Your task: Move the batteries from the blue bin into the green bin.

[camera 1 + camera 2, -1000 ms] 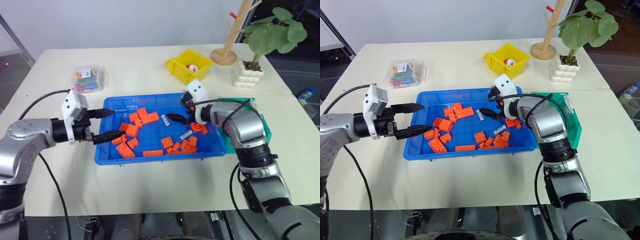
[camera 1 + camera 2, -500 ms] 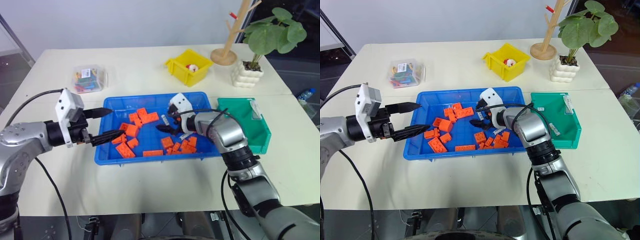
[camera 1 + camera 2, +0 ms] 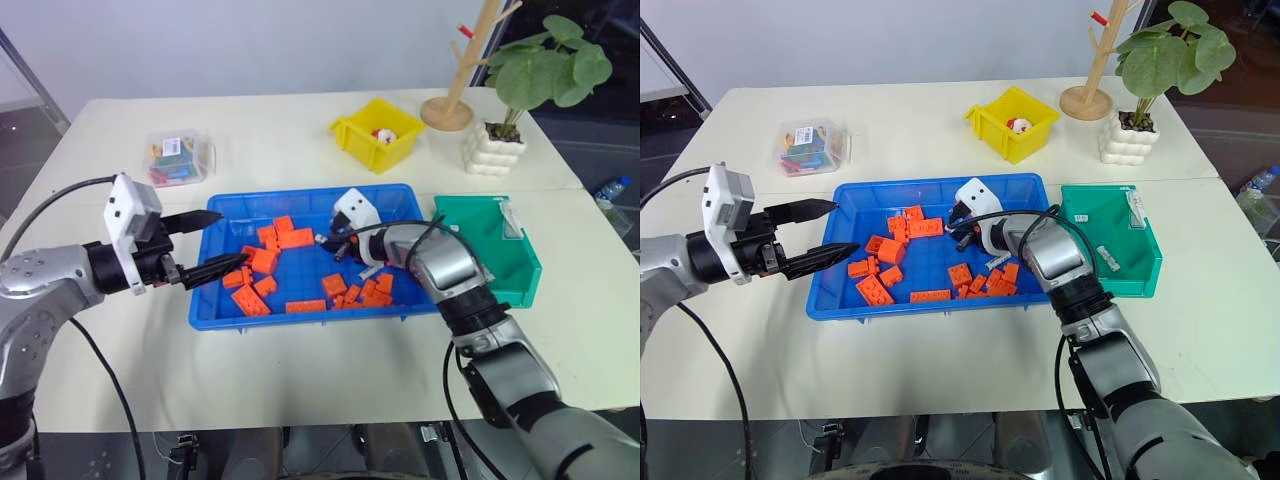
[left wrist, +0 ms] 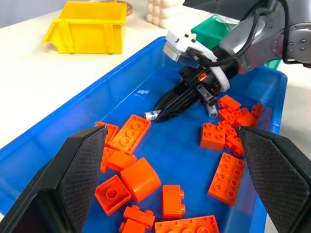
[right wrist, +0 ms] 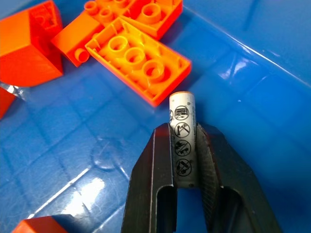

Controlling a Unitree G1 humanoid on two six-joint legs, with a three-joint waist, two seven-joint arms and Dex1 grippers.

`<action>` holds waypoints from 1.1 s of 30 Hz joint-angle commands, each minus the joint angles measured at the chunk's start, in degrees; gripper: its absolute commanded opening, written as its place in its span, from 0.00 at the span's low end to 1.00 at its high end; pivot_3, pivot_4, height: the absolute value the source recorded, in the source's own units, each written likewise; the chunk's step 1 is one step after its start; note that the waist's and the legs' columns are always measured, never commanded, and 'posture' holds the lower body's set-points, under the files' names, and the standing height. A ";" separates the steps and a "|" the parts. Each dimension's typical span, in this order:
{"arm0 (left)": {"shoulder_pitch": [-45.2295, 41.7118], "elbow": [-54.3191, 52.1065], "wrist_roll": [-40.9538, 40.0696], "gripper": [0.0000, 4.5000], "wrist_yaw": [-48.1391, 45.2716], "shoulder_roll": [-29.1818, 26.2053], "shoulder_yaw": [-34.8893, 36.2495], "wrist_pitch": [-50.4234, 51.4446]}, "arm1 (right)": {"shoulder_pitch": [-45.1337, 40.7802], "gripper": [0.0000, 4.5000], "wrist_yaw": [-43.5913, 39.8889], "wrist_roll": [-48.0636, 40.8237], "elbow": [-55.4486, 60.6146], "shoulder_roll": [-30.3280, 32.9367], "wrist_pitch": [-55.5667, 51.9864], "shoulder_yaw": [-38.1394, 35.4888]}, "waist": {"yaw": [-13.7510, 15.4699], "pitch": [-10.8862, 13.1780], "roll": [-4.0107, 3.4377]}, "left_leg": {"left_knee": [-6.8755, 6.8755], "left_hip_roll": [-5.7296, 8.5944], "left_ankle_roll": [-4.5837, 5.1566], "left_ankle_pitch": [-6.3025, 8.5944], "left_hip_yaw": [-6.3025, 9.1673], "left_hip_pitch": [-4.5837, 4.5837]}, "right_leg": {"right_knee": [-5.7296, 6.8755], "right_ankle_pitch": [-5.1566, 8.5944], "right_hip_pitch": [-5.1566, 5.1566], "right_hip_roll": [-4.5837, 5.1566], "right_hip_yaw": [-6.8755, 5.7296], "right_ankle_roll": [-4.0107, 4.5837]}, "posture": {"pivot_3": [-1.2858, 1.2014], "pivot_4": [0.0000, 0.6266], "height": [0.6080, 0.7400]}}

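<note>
Clamped on a battery, the right end effector is seen low inside the blue bin, its two black fingers pressed against the sides of the small silver cylinder while the free end sticks out past the tips. A second ago these fingers were spread apart and held higher above the tray, toward its right side; since then the arm has been brought down and leftward and the fingers drawn together. From this it is judged that the grasp on one battery has just been made, and that lifting and carrying are what remain for this piece.

The gripped battery is lying just beside a flat orange brick, with the bin floor bare around it. Another battery is seen among the orange bricks near the tray's right end, so more picks are judged to be needed. The green bin stands on the counter just beside the blue bin's right rim, and a small pale cylinder can be made out inside it.

The left end effector is held with its fingers apart, hovering at the left rim of the blue bin, gripping nothing.
</note>
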State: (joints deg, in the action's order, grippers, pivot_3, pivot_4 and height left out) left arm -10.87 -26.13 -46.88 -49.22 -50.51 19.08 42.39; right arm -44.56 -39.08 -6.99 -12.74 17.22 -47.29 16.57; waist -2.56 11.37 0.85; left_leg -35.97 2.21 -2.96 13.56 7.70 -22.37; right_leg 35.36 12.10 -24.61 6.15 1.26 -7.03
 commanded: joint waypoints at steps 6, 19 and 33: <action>-4.67 2.40 -4.14 1.00 1.39 5.69 -0.84 -0.92 | -6.95 0.01 -1.34 -0.85 2.91 4.03 -1.22 -3.93 | 0.06 0.02 -0.02 | -0.03 0.00 0.00 0.00 0.00 -0.02 | -0.01 0.00 0.00 -0.01 0.00 0.00 | 0.52 0.24 1.00; -20.16 16.54 7.27 1.00 -8.49 13.90 -18.76 -8.56 | -5.76 0.01 -3.74 -5.65 21.04 25.53 -17.12 -16.19 | 0.43 0.00 0.00 | -0.02 0.01 0.01 0.01 -0.02 -0.07 | -0.14 -0.01 0.04 -0.01 0.01 0.01 | 0.52 0.24 1.00; -25.72 25.51 11.60 1.00 -15.27 18.47 -21.56 -12.07 | 6.37 0.01 -1.44 -12.09 34.15 36.35 -31.46 -26.57 | 0.29 0.01 0.00 | -0.09 0.00 0.06 0.03 -0.07 -0.08 | -0.13 -0.01 0.05 0.00 0.03 -0.01 | 0.52 0.24 1.00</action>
State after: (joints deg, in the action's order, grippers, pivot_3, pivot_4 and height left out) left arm -34.94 -0.01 -35.54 -63.66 -32.14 -2.33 31.68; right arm -38.21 -41.14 -18.51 20.02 52.53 -78.70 -7.67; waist -2.27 11.37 0.86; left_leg -36.08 2.22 -2.89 13.59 7.63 -22.45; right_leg 35.22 12.09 -24.55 6.15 1.28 -7.04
